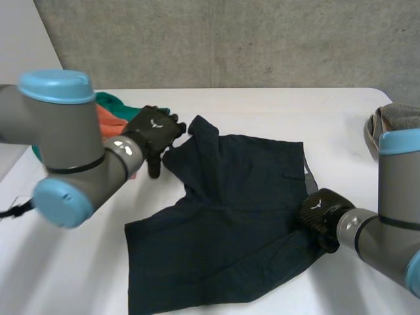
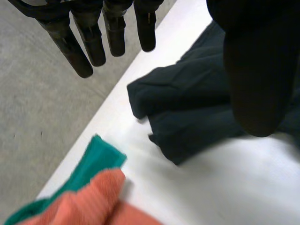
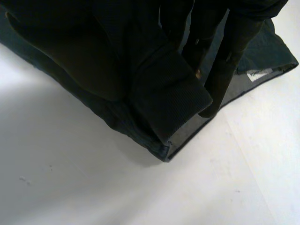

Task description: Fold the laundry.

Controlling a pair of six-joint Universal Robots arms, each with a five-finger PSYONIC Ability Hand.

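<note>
Dark navy shorts (image 1: 236, 216) lie spread on the white table (image 1: 295, 111), with a bunched corner at the far left. My left hand (image 1: 154, 131) hovers just beside that corner, open. In the left wrist view its straight fingers (image 2: 89, 42) hang above the table, clear of the shorts' corner (image 2: 187, 108), and hold nothing. My right hand (image 1: 318, 216) is at the shorts' right edge. In the right wrist view its fingers (image 3: 220, 79) pinch a fold of the dark cloth (image 3: 173, 98) against the thumb, lifting that edge slightly off the table.
An orange cloth (image 1: 111, 121) and a teal cloth (image 1: 115, 102) lie heaped behind my left arm, near the table's far left edge; they are the orange cloth (image 2: 89, 201) and teal cloth (image 2: 89, 166) beneath the left hand. A grey garment (image 1: 394, 125) sits at the right edge.
</note>
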